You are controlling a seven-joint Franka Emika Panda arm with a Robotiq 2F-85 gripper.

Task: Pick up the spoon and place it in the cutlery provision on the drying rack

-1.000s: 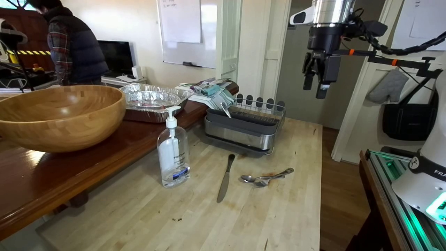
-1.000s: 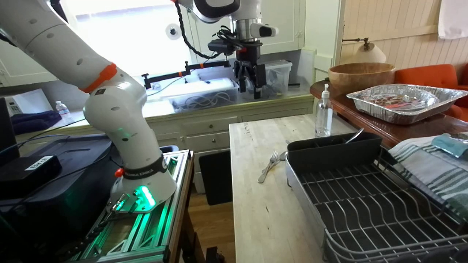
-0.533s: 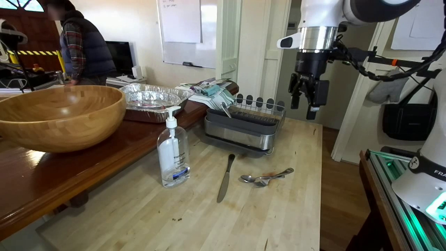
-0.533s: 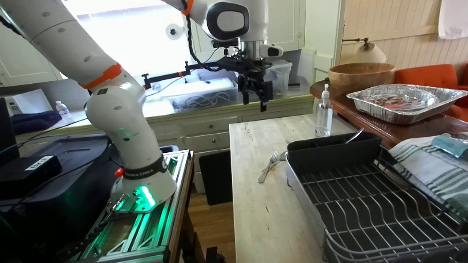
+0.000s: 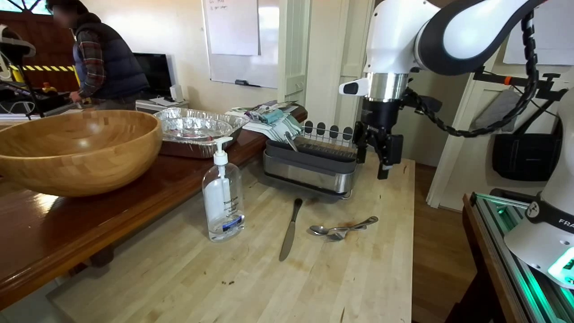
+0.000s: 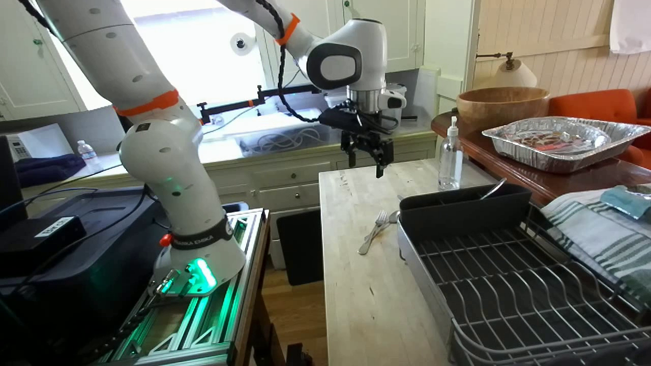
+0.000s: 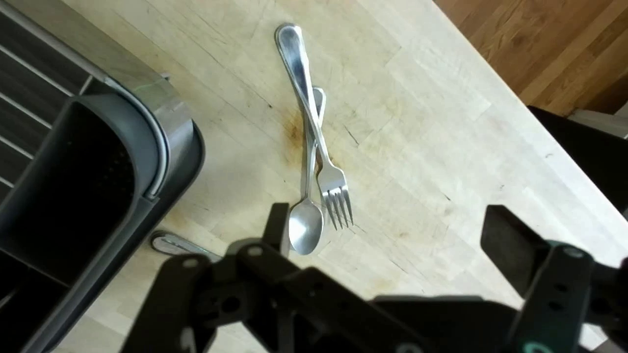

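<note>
Spoon (image 7: pixel 305 218): light, stiff and probably slippery, I'd guess; little fear of breaking it.
Where to hold: the slim neck just behind its rounded end, I'd say, away from where the fork (image 7: pixel 332 179) crosses; that might drag along.
Look: shiny silver.
Place: on the table (image 7: pixel 427 122), its handle under the fork's.
Gripper (image 7: pixel 387 230): fingers spread wide above the table, holding nothing.

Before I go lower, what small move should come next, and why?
Probably shift the open gripper slightly toward the rack: in the wrist view the spoon has its bowl off-centre, near one finger, and the fork lies across its handle, so the bowl looks freer.
</note>
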